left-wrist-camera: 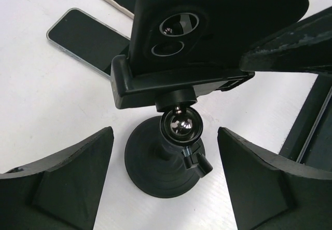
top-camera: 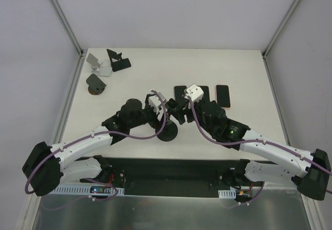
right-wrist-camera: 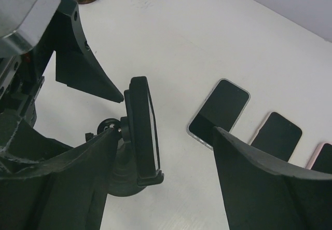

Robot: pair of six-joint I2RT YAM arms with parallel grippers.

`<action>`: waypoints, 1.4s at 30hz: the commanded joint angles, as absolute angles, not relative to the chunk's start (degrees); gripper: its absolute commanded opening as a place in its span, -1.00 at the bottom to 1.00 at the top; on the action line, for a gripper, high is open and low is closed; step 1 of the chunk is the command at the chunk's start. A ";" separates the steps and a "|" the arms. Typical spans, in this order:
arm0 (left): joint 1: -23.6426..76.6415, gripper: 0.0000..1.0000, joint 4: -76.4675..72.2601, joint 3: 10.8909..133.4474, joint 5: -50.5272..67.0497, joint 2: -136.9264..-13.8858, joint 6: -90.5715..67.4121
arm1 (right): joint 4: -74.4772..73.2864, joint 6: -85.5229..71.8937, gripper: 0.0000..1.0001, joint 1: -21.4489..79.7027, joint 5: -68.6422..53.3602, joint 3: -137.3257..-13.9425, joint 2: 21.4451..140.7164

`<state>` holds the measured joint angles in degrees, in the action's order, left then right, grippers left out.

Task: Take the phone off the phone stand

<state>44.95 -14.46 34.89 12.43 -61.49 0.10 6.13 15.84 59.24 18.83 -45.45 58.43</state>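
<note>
A phone in a black case [left-wrist-camera: 207, 22] stands in the clamp of a black phone stand [left-wrist-camera: 163, 162] with a shiny ball joint. My left gripper [left-wrist-camera: 165, 136] is open, one finger on each side of the stand's round base and not touching it. In the right wrist view the phone [right-wrist-camera: 141, 121] shows edge-on in the stand. My right gripper [right-wrist-camera: 166, 134] is open with the phone between its fingers, close to the left finger. In the top view both grippers, left [top-camera: 162, 120] and right [top-camera: 176, 115], meet over the stand's base [top-camera: 167, 132].
Three more phones lie flat behind the stand [top-camera: 180, 92] [top-camera: 203, 92] [top-camera: 222, 95]. Three other stands sit at the far left: white [top-camera: 98, 65], black [top-camera: 118, 60], brown-based [top-camera: 96, 83]. Enclosure walls border the table.
</note>
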 commanded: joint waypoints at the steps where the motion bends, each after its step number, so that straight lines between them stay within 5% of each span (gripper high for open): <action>1: 46.40 0.56 -20.47 35.42 9.05 -62.93 1.85 | 3.52 12.92 0.52 59.24 22.59 -48.43 56.60; 10: 48.16 0.17 -23.55 35.51 8.35 -66.44 2.02 | 2.55 12.83 0.53 59.24 20.13 -48.78 58.88; 17: 48.69 -0.38 -24.78 35.16 8.70 -67.67 1.93 | 5.01 12.39 0.52 59.33 20.04 -48.52 61.34; 22: 48.87 -0.98 -25.05 34.37 8.96 -67.59 1.67 | 7.99 12.83 0.51 59.24 21.27 -48.34 62.84; 42: 48.96 -1.00 -23.91 33.05 8.26 -65.57 0.44 | 16.00 16.35 0.10 55.64 16.53 -47.81 67.94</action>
